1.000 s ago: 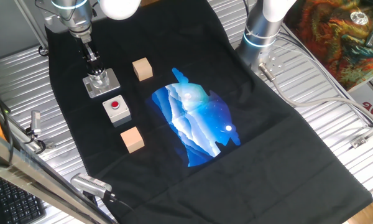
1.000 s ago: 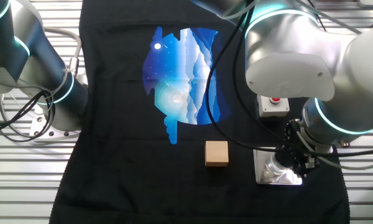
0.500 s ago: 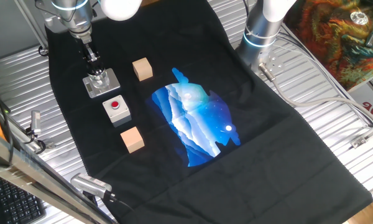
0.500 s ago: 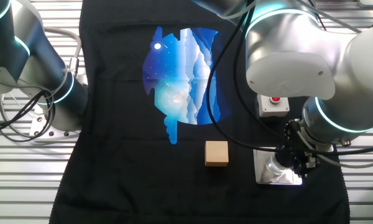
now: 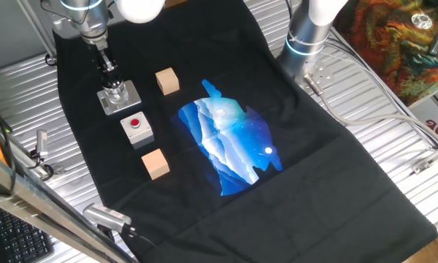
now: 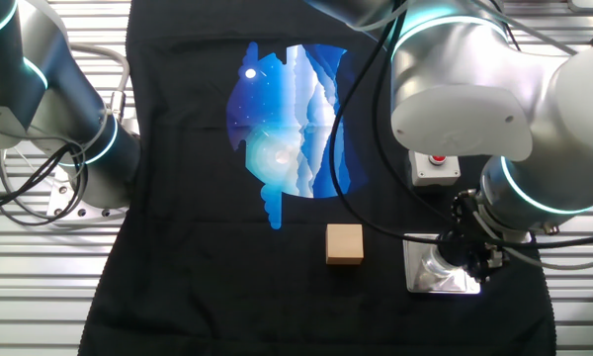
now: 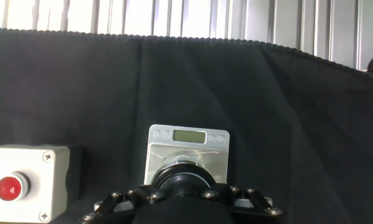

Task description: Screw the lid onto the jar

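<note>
Over the jar (image 5: 114,92) | jaws closed around lid (image 7: 185,177) | jar body mostly hidden

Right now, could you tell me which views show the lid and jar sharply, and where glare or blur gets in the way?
One fixed view: sharp overall, but the jar is small beneath the gripper. The other fixed view: the base plate glares bright, washing out the jar. Hand view: the lid and the fingers sit close and soft, while the grey box reads clearly.

Nothing has visibly changed; the gripper (image 5: 114,85) stays at the jar (image 5: 116,93).
</note>
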Controlling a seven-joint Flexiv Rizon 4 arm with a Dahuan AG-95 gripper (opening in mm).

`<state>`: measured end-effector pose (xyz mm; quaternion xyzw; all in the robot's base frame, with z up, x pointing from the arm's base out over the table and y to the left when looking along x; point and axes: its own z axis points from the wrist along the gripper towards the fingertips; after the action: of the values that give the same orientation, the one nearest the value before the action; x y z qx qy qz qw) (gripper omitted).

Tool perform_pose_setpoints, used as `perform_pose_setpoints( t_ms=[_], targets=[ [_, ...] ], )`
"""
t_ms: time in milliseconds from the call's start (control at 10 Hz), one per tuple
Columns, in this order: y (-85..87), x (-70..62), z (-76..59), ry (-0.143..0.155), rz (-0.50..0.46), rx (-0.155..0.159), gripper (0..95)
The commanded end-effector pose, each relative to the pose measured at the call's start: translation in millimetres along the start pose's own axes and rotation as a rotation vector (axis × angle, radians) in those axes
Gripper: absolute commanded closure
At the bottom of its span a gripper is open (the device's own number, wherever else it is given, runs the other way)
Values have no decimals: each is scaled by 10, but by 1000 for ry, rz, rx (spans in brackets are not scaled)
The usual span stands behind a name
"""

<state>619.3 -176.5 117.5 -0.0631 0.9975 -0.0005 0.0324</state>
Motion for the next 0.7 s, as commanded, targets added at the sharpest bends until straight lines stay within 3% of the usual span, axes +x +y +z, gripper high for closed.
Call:
perform_pose_setpoints(
  t_ms=[100, 700],
  targets=[
    [4, 0, 0, 1, -7, 2, 190],
    [4, 1, 1, 4, -16, 0, 190]
  ],
)
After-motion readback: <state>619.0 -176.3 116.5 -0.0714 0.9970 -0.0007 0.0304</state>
